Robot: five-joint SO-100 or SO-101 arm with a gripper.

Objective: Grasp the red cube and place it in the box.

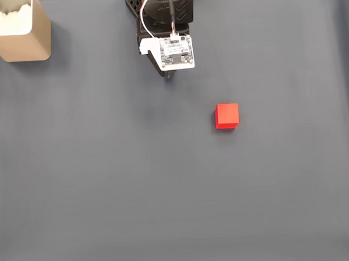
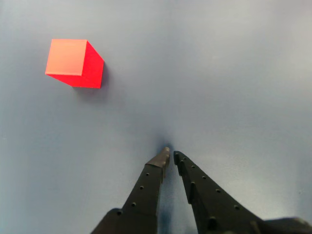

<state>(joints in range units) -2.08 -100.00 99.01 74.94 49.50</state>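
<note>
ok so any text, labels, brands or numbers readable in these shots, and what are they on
No text can be read with confidence.
White circuit board on the arm's wrist, fixed view: small dark printing, too small and blurred to read.
Red cube, tan box, grey mat and black pincer: no markings seen.

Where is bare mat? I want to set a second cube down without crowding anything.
In the fixed view, the whole lower half below the red cube is bare, as is the left middle between the box and cube. Crowded: the top edge by the box and around the gripper.
</note>
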